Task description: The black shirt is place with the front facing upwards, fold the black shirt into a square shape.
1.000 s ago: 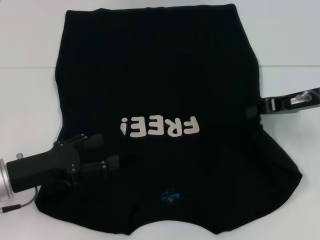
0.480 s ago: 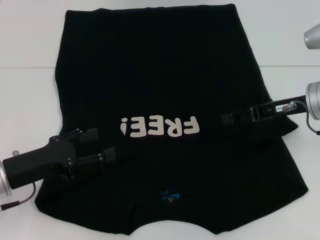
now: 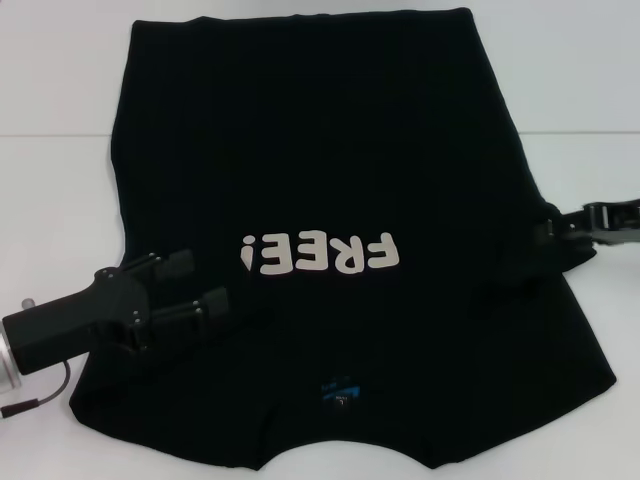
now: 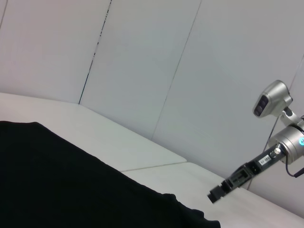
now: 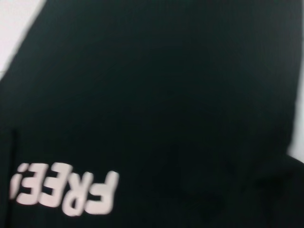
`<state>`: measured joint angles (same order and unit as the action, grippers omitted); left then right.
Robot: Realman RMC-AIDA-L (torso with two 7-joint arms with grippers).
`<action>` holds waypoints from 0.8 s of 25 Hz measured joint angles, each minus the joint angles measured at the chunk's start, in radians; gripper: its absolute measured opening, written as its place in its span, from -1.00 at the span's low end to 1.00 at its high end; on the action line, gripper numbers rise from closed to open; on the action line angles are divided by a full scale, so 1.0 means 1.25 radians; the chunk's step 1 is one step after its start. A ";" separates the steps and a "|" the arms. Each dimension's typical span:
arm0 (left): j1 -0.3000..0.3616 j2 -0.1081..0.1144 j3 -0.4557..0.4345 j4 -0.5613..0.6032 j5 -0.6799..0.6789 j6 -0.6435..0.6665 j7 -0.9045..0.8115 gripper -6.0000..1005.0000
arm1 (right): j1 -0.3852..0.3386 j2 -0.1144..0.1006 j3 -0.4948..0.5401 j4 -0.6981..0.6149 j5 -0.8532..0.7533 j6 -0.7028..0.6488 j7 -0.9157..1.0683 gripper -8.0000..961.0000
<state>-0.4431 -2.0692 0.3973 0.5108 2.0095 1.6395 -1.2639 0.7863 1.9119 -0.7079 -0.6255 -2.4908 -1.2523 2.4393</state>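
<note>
The black shirt (image 3: 320, 150) lies spread front up on the white table (image 3: 60, 200), its "FREE!" letters (image 3: 320, 253) upside down to me and the blue neck label (image 3: 340, 392) near the front edge. My left gripper (image 3: 208, 282) is open and empty, just above the shirt's left sleeve area. My right gripper (image 3: 545, 232) is at the shirt's right edge, where the cloth is bunched (image 3: 560, 262). It also shows far off in the left wrist view (image 4: 216, 194). The right wrist view shows the shirt (image 5: 156, 85) and its letters (image 5: 66, 190).
Bare white table (image 3: 590, 170) shows on both sides of the shirt and behind it. Pale wall panels (image 4: 190, 71) stand behind the table. The shirt's neck end reaches the front edge of the head view.
The right gripper reached left over the shirt, then drew back to its right edge, leaving the cloth there bunched. The left gripper slid a little back to the left.
</note>
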 joint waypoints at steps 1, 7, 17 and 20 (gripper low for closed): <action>0.000 0.000 0.000 0.000 0.000 0.000 0.000 0.80 | 0.000 -0.004 0.000 0.000 -0.009 -0.008 0.019 0.51; -0.003 0.002 0.000 0.000 0.000 -0.004 0.000 0.80 | 0.008 -0.011 0.000 0.000 -0.035 -0.079 0.079 0.49; -0.006 0.004 0.000 0.000 0.000 -0.019 0.000 0.80 | 0.011 0.002 0.000 0.047 -0.039 -0.078 0.094 0.49; -0.006 0.002 0.000 0.000 0.000 -0.020 0.001 0.80 | 0.012 0.008 0.003 0.053 -0.037 -0.055 0.093 0.48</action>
<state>-0.4510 -2.0666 0.3973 0.5108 2.0095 1.6143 -1.2632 0.8009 1.9225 -0.7045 -0.5597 -2.5369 -1.3216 2.5558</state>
